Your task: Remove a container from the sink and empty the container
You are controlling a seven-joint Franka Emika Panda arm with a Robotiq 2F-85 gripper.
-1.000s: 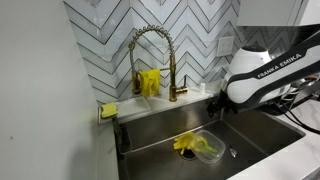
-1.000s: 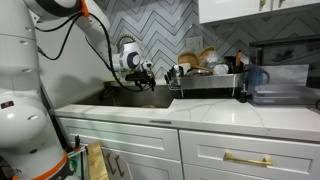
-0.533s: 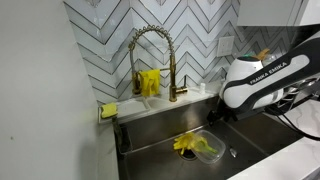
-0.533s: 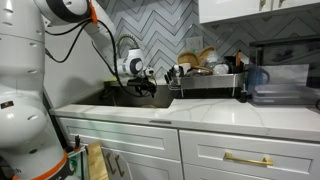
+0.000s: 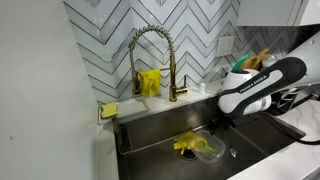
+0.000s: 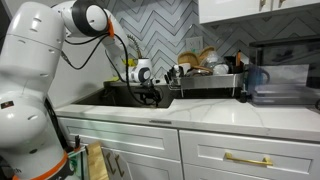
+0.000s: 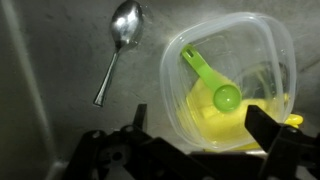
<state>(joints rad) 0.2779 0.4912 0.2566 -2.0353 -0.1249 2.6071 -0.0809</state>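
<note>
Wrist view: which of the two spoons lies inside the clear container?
The green plastic spoon, lying in the clear container on something yellow. The metal spoon lies outside it, on the sink floor.

"What are you made of, to look at?"

"My arm [image 6: 45, 60] is glossy white, all rounded shells, with an orange ring [image 6: 108, 21] at one joint. Black lettering [image 5: 260, 84] on the forearm reads FRANKA EMIKA."

"Any wiring?"

"A thin black cable [image 6: 122, 45] runs outside the shells."

"And the end?"

"My gripper [image 7: 200, 128] is black, with dark angular fingers [image 7: 268, 128]; its body sits in shadow."
</note>
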